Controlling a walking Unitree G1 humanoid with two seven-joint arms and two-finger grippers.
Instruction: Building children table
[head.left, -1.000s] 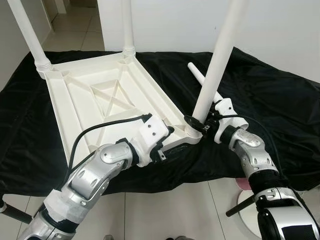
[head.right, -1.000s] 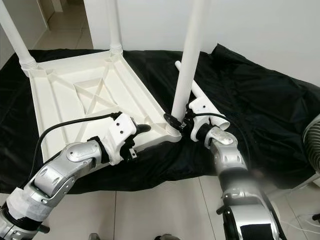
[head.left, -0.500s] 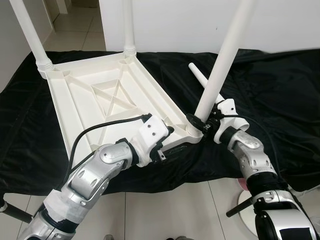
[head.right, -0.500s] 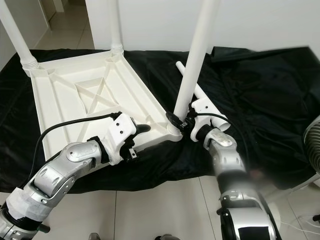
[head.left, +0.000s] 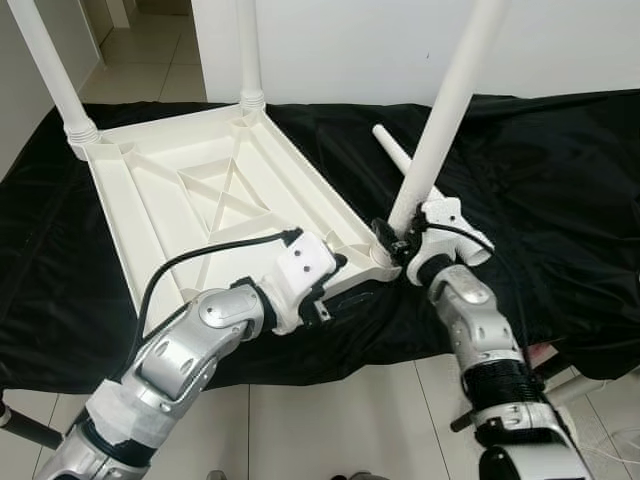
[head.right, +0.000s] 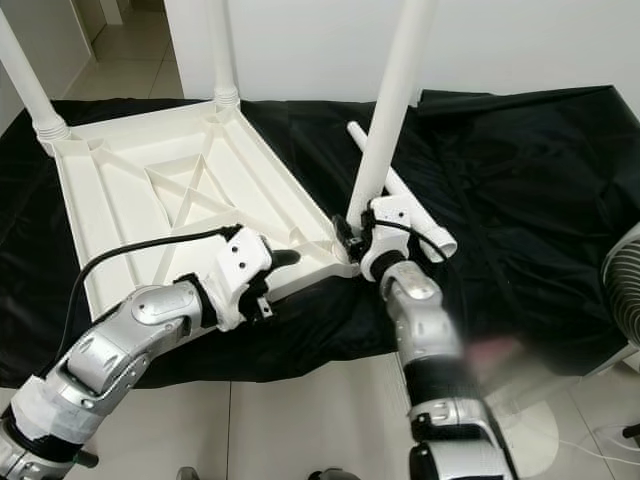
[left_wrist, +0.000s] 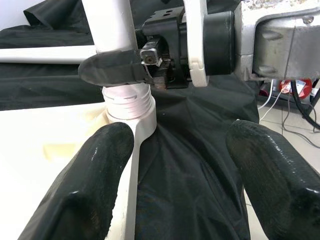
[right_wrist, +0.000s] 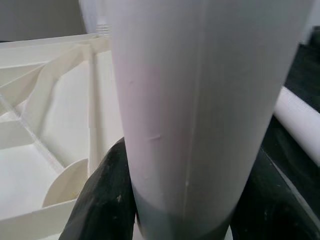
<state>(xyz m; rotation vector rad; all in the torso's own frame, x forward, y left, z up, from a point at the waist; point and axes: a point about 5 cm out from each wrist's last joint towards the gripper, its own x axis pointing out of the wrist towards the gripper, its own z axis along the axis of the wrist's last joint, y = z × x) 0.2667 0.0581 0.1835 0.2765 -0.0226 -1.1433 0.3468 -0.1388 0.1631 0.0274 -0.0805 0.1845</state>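
The black cloth covers a low broad surface and hangs over its near edge to the pale tiled floor. On the cloth lies the white plastic table top, upside down, its ribbed underside up with a crossed brace in the middle panel. Its near edge lies short of the cloth's front fold.

Two white legs stand upright in the far corner sockets: the far-left leg and the far-right leg, each with a ridged collar at its base. A third leg stands in the near-right corner socket, leaning slightly off upright. It is a plain smooth tube with a threaded collar at the foot, as the left wrist view shows. A fourth leg lies loose on the cloth just beyond the right gripper, behind the third leg.

The right gripper has its two black fingers closed around the base of the third leg, just above the collar; the right wrist view shows a finger pressed on either side of the tube.

The left gripper sits at the table top's near edge, just beside that same corner socket. Its fingers are spread wide apart and hold nothing; one finger lies along the rim of the table top, the other over the cloth.
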